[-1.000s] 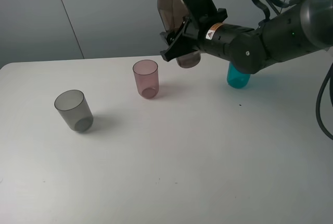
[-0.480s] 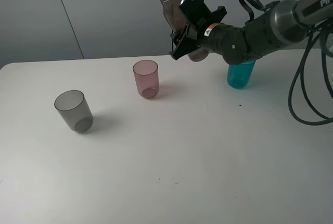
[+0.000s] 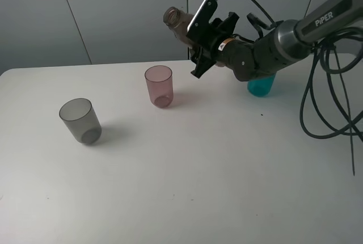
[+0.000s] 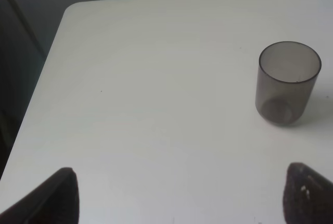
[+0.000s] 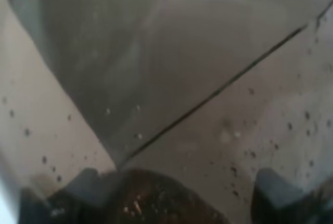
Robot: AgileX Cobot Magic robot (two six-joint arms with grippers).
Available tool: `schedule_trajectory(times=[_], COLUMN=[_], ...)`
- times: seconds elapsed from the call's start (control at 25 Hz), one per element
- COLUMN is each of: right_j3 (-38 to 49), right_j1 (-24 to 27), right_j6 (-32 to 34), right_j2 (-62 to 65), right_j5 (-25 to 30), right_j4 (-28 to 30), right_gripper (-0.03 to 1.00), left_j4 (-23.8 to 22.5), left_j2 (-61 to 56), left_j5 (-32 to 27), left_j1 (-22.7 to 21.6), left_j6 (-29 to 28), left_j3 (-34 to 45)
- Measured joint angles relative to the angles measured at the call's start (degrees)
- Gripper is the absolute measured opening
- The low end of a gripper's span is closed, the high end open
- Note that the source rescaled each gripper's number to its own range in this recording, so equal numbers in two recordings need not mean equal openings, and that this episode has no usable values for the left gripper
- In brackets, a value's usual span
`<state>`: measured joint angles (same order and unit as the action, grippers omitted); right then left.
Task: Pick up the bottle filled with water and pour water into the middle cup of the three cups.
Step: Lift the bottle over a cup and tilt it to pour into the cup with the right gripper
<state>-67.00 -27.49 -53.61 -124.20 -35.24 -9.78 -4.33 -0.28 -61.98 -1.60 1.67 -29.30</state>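
Currently pinching the bottle with the right end effector, jaws pressed onto the body, neck sticking out past them. Holding it in the air above the desk, tipped about halfway over, open mouth aimed at the left side of the exterior view. Seeing only the bottle in the right wrist view: smoky wall filling the frame, speckled with droplets. Cannot tell the water level from that. Putting the mouth higher in the exterior view than the middle cup and slightly to its right, apart from the rim. Finding that middle cup, pink, upright on the desk. Finding the grey cup upright too, to the left and nearer the camera, well apart. Finding the teal cup off to the right, partly hidden behind the right arm. Showing the left end effector spread wide over the desk near a corner, gripping nothing, with the grey cup ahead of it and apart from both fingers.
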Motion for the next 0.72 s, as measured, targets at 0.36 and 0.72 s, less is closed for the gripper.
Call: schedule_trajectory(times=[0.36,0.72], right_j3=[-0.1,-0.1], right_j1=[0.1,0.3], right_j6=[-14.3,-23.8], right_j2=[-0.7,-0.7], right_j5=[-1.7,-1.7], right_j4=[-1.7,-1.7], right_gripper=[0.02,0.02], left_j4=[0.0,0.0], left_j2=[0.0,0.0], left_j5=[0.0,0.0], left_j1=[0.0,0.0], left_j6=[0.0,0.0], left_j3=[0.0,0.0])
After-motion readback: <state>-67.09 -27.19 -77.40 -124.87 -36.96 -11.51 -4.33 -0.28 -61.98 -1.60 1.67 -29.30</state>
